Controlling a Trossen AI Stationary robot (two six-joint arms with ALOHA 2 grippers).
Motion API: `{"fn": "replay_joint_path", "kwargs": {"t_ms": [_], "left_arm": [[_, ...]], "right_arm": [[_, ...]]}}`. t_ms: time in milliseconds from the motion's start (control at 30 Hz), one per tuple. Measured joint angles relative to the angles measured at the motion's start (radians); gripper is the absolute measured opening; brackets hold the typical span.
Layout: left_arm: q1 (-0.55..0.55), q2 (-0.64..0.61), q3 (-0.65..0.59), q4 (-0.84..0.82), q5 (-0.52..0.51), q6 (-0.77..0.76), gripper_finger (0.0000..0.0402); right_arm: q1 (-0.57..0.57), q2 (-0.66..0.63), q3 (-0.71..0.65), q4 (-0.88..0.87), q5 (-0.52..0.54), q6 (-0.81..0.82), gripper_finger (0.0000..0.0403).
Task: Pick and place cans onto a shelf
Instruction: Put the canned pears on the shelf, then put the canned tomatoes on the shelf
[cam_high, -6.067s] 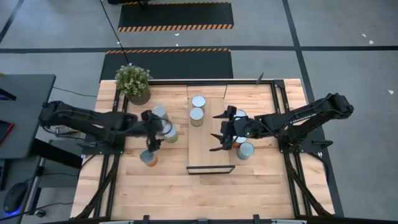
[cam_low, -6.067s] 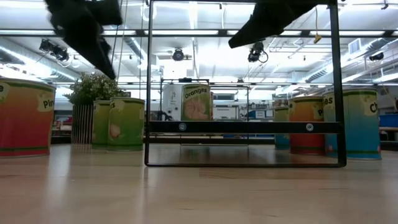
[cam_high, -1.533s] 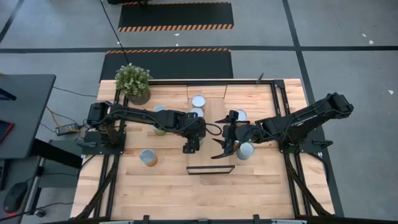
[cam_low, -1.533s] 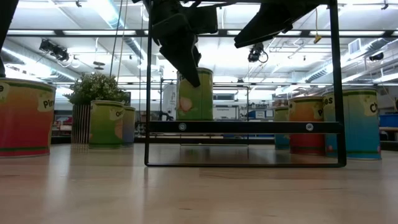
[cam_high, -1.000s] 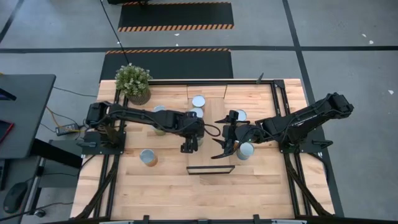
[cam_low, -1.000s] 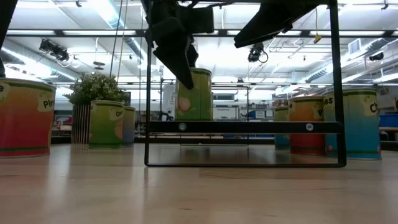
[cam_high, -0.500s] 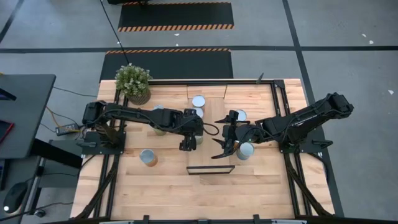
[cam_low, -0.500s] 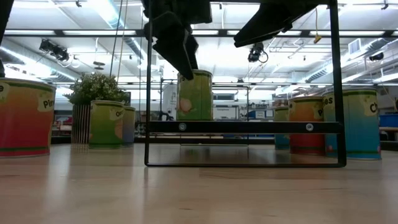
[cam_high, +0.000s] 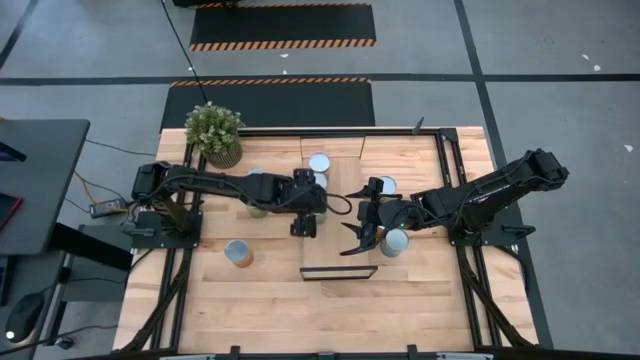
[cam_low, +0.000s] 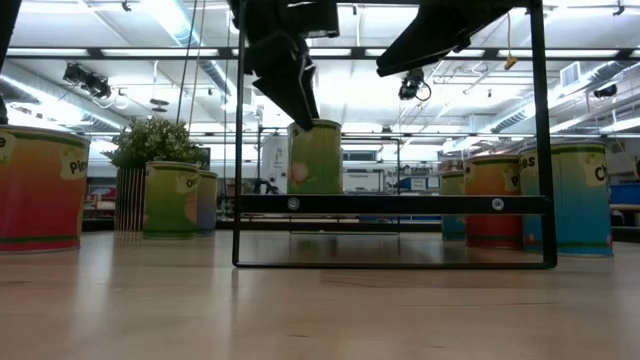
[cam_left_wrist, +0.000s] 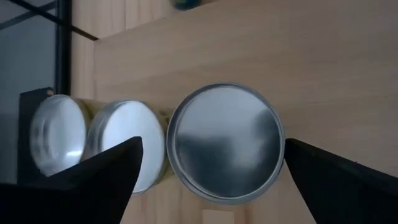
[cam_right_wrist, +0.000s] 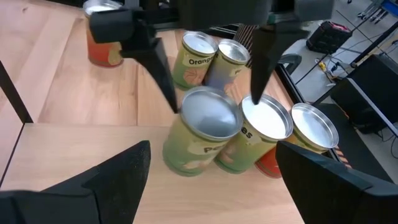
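The shelf (cam_high: 340, 215) is a long light-wood board in a dark frame at the table's middle. A yellow-green can (cam_left_wrist: 224, 143) stands upright on it, beside two more cans (cam_left_wrist: 127, 146). It also shows in the right wrist view (cam_right_wrist: 202, 127) and the low view (cam_low: 315, 160). My left gripper (cam_high: 304, 216) is open above this can. Its fingers (cam_right_wrist: 163, 74) stand on either side of the can's top. My right gripper (cam_high: 352, 232) is open and empty over the shelf's right edge.
An orange can (cam_high: 238, 252) stands on the table left of the shelf, with more cans (cam_high: 256, 178) behind it. Other cans (cam_high: 395, 242) stand right of the shelf under my right arm. A potted plant (cam_high: 213, 130) is at the far left corner.
My left gripper has carried the yellow-green can from the table onto the shelf. The can now stands higher and stays upright. The fingers now reach only as far as the can's top.
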Motion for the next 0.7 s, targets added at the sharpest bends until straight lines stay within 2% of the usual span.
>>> {"fn": "replay_joint_path", "kwargs": {"t_ms": [100,300,467,533,600,700], "left_arm": [[0.000,0.000,0.000,-0.001,-0.002,0.000,0.0396],[-0.037,-0.028,0.000,-0.013,-0.014,-0.001,0.0396],[-0.077,-0.061,-0.009,-0.083,-0.039,-0.059,0.0396],[-0.093,-0.089,-0.067,-0.047,-0.041,-0.068,0.0396],[-0.106,-0.118,-0.148,0.067,-0.043,-0.058,0.0396],[-0.115,-0.182,-0.270,0.149,-0.040,-0.068,0.0396]], "right_arm": [[0.001,-0.012,0.001,-0.033,0.000,0.002,0.0354],[0.006,-0.059,0.068,-0.233,0.000,0.086,0.0354],[-0.081,-0.051,0.085,-0.414,-0.004,0.181,0.0354],[-0.125,-0.047,0.085,-0.461,-0.051,0.211,0.0354],[-0.161,-0.048,0.085,-0.482,-0.097,0.237,0.0354],[-0.202,-0.050,0.085,-0.525,-0.124,0.254,0.0354]]}}
